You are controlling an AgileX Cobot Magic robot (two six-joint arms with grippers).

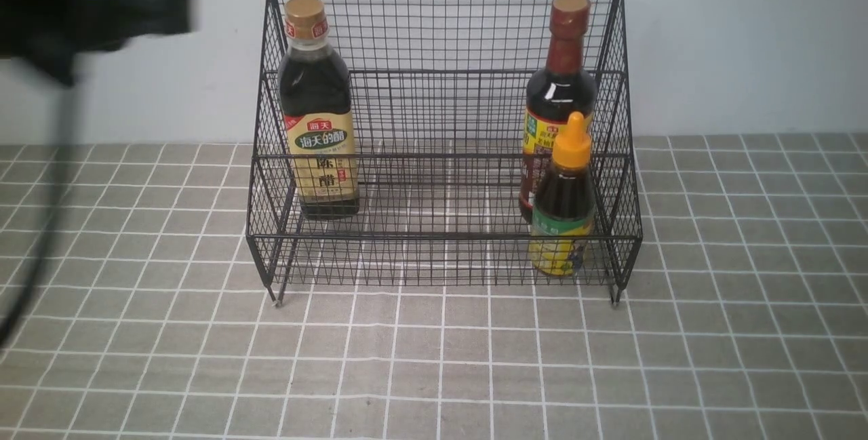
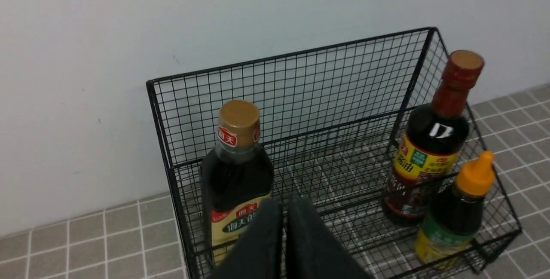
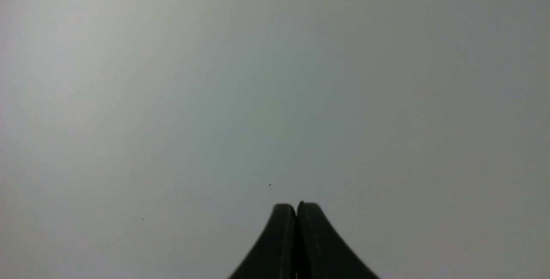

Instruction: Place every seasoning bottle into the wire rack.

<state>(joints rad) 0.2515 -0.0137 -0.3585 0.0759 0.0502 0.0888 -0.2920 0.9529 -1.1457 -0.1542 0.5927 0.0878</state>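
While a dark, blurred piece of the left arm [image 1: 102, 13] fills the near upper corner on the robot's left in the front view, with a thin dark cable [image 1: 51, 209] curving down from it, the left gripper [image 2: 288, 203] itself shows clearly only in its own wrist view, its dark tapering fingers brought together with nothing between them. The right gripper [image 3: 296, 210] likewise has its slim, pointed fingers together, against a smooth, pale wall [image 3: 258, 98].

Beyond a grey tabletop [image 1: 434, 358] ruled with white lines in a grid stands the wire rack [image 1: 444, 237], black thin-wire mesh with sloping sides and short feet. Inside it, toward the front on the right, the short bottle [image 1: 563, 199] stands upright, its dark body wrapped in a green-and-yellow label under an orange cone-shaped nozzle. Just behind it is the tall brown-capped bottle [image 1: 559, 97], round-shouldered and glossy, with a red neck and a yellow-red label. At the rack's left end the gold-capped bottle [image 1: 319, 101] stands, broad-shouldered, with a beige label.

The front view shows the rack's feet on the tabletop and most of the beige label; the left wrist view crops both. The right wrist view has only the right gripper and the faintly specked wall.
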